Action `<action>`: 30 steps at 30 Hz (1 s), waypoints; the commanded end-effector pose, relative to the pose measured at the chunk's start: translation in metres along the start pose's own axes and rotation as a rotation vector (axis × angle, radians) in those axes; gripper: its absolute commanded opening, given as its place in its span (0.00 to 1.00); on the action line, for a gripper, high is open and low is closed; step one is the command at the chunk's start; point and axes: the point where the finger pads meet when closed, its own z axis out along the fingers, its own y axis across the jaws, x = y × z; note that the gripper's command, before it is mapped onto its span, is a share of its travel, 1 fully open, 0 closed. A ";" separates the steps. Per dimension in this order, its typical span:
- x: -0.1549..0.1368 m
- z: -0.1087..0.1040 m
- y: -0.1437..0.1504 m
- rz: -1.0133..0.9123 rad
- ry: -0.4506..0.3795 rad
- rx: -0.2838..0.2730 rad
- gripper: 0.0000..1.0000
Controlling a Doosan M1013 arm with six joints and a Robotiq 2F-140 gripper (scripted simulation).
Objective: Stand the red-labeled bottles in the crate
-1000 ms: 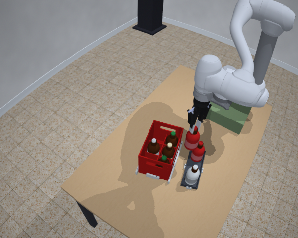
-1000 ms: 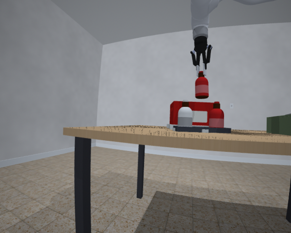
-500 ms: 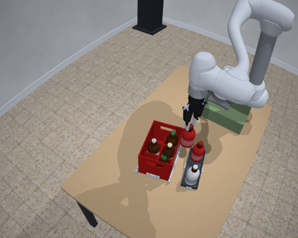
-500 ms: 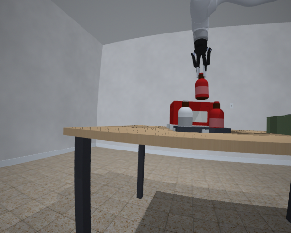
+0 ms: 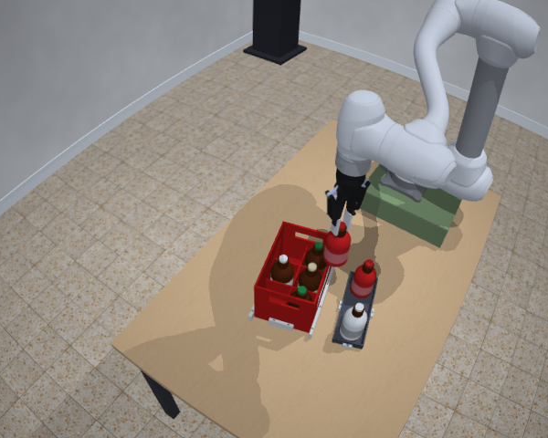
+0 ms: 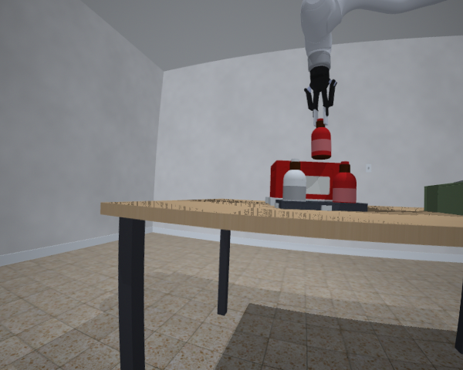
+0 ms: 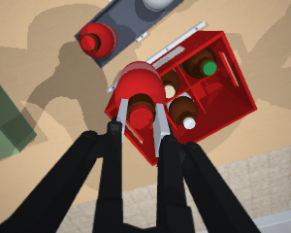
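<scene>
My gripper point(image 5: 342, 228) point(image 6: 320, 119) point(image 7: 141, 111) is shut on the neck of a red-labeled bottle point(image 5: 336, 247) point(image 6: 321, 145) point(image 7: 138, 87). The bottle hangs upright, its base above the rim height of the red crate point(image 5: 265, 301) point(image 6: 277, 179) point(image 7: 233, 109), near the crate's far right corner in the top view. A second red-labeled bottle point(image 5: 363, 283) point(image 6: 344, 185) point(image 7: 101, 41) stands on the dark tray point(image 5: 356, 302) point(image 6: 319, 205) point(image 7: 128, 31). A white-labeled bottle point(image 5: 353, 325) point(image 6: 294, 185) point(image 7: 157, 3) stands at the tray's other end. The held bottle hides part of the crate in the wrist view.
In the top view the crate's right row holds two green-capped bottles point(image 5: 314, 258) point(image 5: 302, 297) and a cream-capped bottle point(image 5: 310, 278). A white-capped bottle point(image 5: 281, 272) stands in the left row's middle cell, with empty cells on both sides. A green base block point(image 5: 406, 219) stands behind.
</scene>
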 end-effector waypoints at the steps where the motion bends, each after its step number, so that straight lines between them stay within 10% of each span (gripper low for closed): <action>1: -0.006 0.000 0.003 0.000 0.000 0.000 0.00; 30: -0.062 0.000 0.026 0.000 0.000 0.000 0.00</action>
